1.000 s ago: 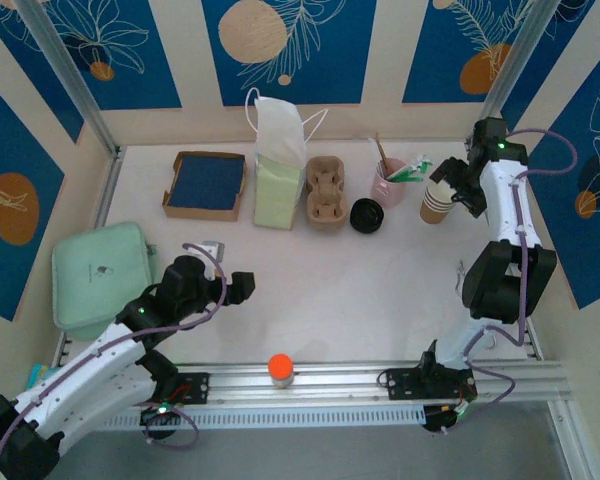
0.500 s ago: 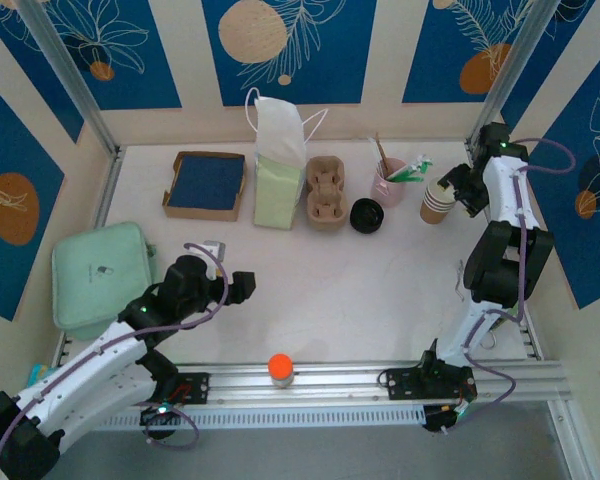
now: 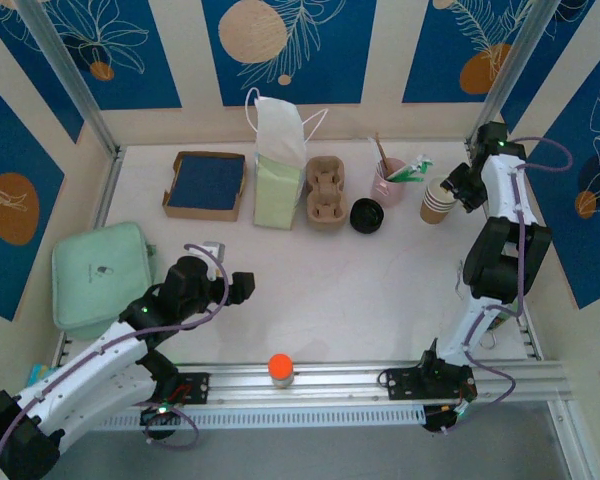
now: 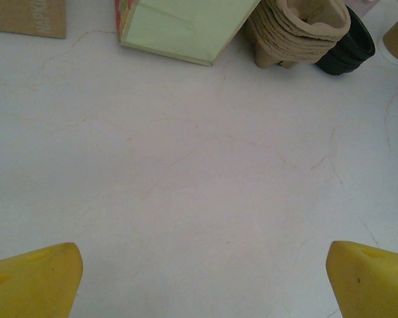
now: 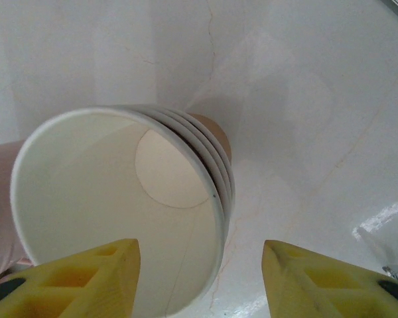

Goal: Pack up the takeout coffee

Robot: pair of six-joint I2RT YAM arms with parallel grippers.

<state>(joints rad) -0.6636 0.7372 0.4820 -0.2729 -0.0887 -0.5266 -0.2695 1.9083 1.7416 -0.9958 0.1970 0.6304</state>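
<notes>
A stack of brown paper cups (image 3: 437, 203) stands at the back right. My right gripper (image 3: 458, 188) is at its rim on the right side. In the right wrist view the top cup (image 5: 119, 199) is white inside and empty. My right gripper (image 5: 199, 278) straddles that cup's near wall: one yellow finger (image 5: 86, 278) lies over the cup's inside, the other (image 5: 318, 278) stands outside, clear of the rim. The jaws are apart. My left gripper (image 3: 242, 287) hovers open over bare table (image 4: 205, 165) at the near left.
Along the back stand a brown tray with a blue inside (image 3: 207, 184), a green-and-white paper bag (image 3: 278, 180), a pulp cup carrier (image 3: 327, 193), black lids (image 3: 366, 216) and a pink cup of stirrers (image 3: 390, 183). A green pouch (image 3: 102, 272) lies left.
My right gripper has shifted slightly right at the cup stack and its jaws have narrowed around the top cup's wall. The left arm has not moved.
</notes>
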